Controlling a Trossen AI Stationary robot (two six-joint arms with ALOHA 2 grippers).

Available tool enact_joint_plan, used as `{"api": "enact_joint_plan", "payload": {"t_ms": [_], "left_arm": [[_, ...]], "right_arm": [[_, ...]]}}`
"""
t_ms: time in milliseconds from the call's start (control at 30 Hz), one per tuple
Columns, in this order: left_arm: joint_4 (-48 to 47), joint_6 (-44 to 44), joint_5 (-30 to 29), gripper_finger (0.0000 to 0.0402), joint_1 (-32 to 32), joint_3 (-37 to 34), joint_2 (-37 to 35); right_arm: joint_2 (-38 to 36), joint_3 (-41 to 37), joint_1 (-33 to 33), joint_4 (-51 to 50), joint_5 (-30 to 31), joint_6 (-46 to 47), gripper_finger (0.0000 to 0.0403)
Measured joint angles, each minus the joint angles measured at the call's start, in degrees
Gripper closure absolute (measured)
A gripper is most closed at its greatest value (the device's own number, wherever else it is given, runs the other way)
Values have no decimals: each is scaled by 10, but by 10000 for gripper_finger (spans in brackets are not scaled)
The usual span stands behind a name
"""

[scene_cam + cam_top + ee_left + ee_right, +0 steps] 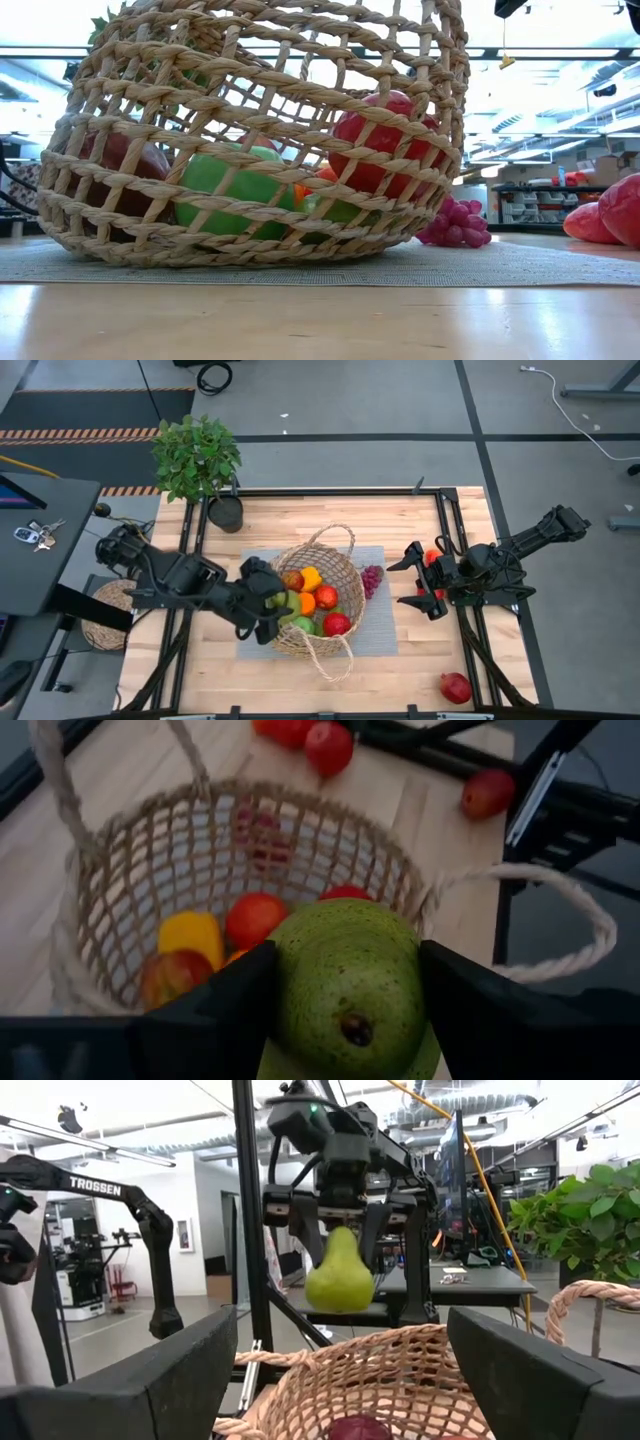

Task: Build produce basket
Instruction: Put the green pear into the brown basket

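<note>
1. Now pinching green pear (338, 1272) in left gripper (345, 1010), above wicker basket (345, 560) at 9 o'clock rim.
2. Dropped early, could bounce off piled fruit, roll out.
3. Right gripper (425, 582), spread, empty, waiting at 3 o'clock.

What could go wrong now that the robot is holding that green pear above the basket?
The left hand grips the pear only by its sides, so the smooth fruit might slip early. The basket is already crowded with an apple and a yellow pepper, so a dropped pear could bounce or roll out. The basket also leans in the low view, and a nudge at its rim might tip it further.
</note>
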Motion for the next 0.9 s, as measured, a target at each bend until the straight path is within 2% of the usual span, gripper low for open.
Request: {"api": "enact_joint_plan", "payload": {"t_ms": [267, 467, 633, 900], "left_arm": [[63, 70, 1, 168, 24, 0, 0], [81, 211, 0, 168, 38, 0, 16], [85, 380, 0, 168, 53, 0, 42], [84, 768, 1, 168, 73, 0, 91]], "right_arm": [[0, 0, 0, -1, 0, 0, 39], [0, 0, 0, -2, 0, 3, 39], [0, 0, 6, -25, -7, 9, 39], [0, 0, 25, -61, 1, 4, 39]]}}
